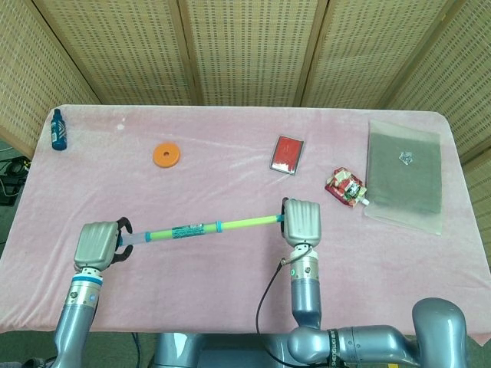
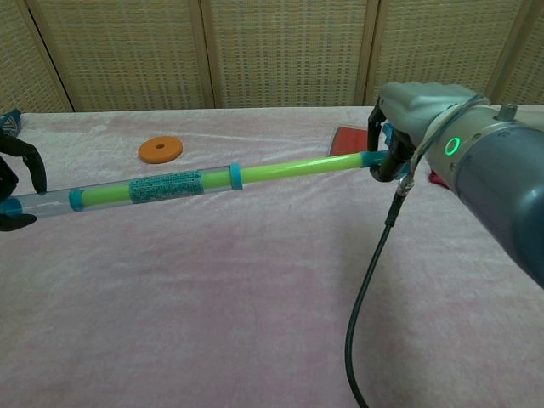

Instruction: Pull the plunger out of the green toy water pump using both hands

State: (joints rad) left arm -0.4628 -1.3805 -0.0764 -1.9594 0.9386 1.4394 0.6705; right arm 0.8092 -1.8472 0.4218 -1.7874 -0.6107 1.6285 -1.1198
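Note:
The toy water pump (image 1: 178,231) is a clear tube with a blue label and blue end rings, held level above the pink table. Its green plunger rod (image 1: 247,223) sticks far out of the tube's right end. My left hand (image 1: 97,244) grips the tube's left end; in the chest view only its dark fingers (image 2: 24,164) show at the left edge around the tube (image 2: 136,189). My right hand (image 1: 301,222) grips the blue handle at the rod's right end, also seen as the right hand (image 2: 408,119) holding the rod (image 2: 297,167).
An orange ring (image 1: 166,156) lies at the back left and a blue bottle (image 1: 57,129) in the far left corner. A red box (image 1: 288,154), a snack pouch (image 1: 344,186) and a grey sleeve (image 1: 404,174) lie to the right.

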